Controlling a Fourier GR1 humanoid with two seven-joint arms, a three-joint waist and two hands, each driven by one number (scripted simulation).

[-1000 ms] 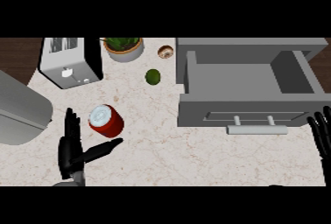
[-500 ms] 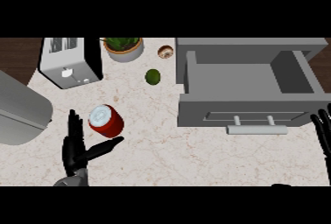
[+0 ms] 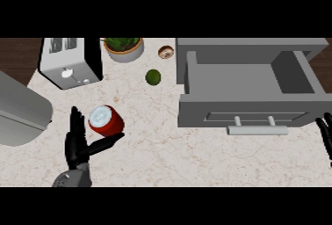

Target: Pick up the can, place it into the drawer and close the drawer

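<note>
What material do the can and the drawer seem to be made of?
The can looks like metal: red body, pale silvery lid. The drawer is plain matte grey with a lighter bar handle; painted metal or plastic, I cannot tell which.

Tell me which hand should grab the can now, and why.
Left. The left hand is open right beside the red can, fingers along its left side and thumb just below it. The right hand rests at the view's right edge, beyond the open drawer.
</note>
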